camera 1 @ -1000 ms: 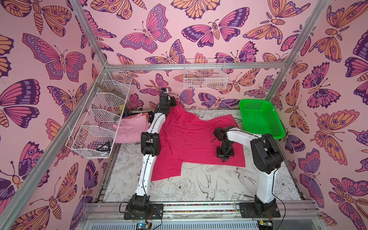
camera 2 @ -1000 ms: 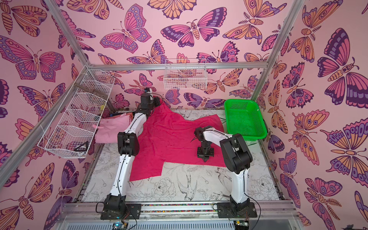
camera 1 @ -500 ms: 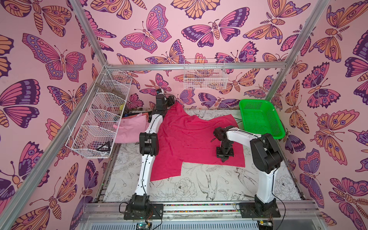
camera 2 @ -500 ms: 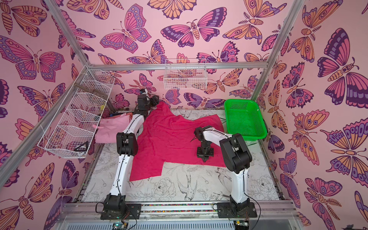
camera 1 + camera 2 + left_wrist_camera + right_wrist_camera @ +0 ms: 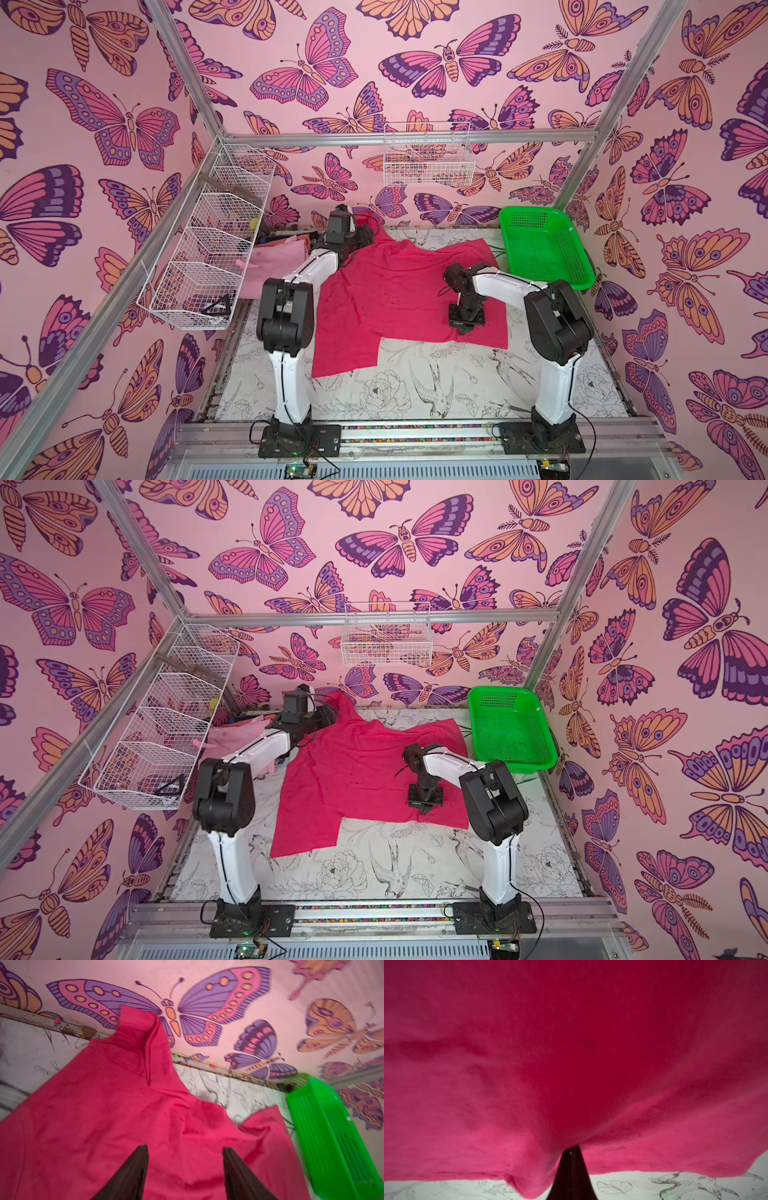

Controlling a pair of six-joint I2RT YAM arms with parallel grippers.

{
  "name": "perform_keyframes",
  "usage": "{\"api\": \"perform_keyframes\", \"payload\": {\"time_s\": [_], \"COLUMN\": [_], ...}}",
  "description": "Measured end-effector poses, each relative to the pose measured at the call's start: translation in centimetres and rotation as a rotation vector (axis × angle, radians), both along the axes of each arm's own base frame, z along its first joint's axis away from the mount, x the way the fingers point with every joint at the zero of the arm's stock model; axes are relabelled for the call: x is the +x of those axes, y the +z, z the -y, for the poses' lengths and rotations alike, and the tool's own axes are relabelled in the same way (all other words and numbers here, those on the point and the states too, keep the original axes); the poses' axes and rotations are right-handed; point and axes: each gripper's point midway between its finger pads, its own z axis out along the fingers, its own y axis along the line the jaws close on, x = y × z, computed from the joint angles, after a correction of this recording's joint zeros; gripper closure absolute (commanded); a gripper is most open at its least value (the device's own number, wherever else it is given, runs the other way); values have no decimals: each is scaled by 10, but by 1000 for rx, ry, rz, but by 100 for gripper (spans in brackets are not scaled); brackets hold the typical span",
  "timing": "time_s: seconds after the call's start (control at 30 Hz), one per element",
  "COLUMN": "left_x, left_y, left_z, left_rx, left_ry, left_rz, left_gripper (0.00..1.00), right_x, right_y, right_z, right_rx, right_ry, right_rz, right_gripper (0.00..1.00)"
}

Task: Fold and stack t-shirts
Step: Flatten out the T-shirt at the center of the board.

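crimson t-shirt (image 5: 395, 291) lies spread over the table (image 5: 415, 395), one corner poking up against the back wall. right gripper (image 5: 572, 1149) has its fingers pressed together, pinching the cloth near the front edge. left gripper (image 5: 185, 1147) hovers over the far end, fingers spread, nothing between them. light pink t-shirt (image 5: 278, 257) sits beside the left arm

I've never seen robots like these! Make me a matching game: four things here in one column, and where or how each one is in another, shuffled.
1. left gripper
2. right gripper
3. light pink t-shirt
4. green basket

A. far right corner
B. shut, pinching the crimson t-shirt
C. open, over that shirt's far end
D. heaped beside the wire baskets

Pairs: 1-C, 2-B, 3-D, 4-A
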Motion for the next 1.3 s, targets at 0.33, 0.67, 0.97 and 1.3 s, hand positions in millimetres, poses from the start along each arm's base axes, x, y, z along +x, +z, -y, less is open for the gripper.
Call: {"api": "perform_keyframes", "payload": {"time_s": [0.33,0.67,0.97,1.3], "left_x": [-122,-172,-210,-259], "left_y": [-76,-113,-110,-123], "left_z": [-30,-69,-104,-137], "left_rx": [90,249,383,463], "left_ry": [65,212,330,474], "left_rz": [-299,-577,-679,-754], "left_gripper": [31,31,34,35], "right_x": [22,-4,-48,-58], "right_y": [53,63,29,23], "right_z": [15,73,106,118], "right_rx": [-37,-267,-386,-397], "right_ry": [-47,-90,-112,-158], "right_rz": [226,264,133,104], "right_gripper": [67,54,52,48]}}
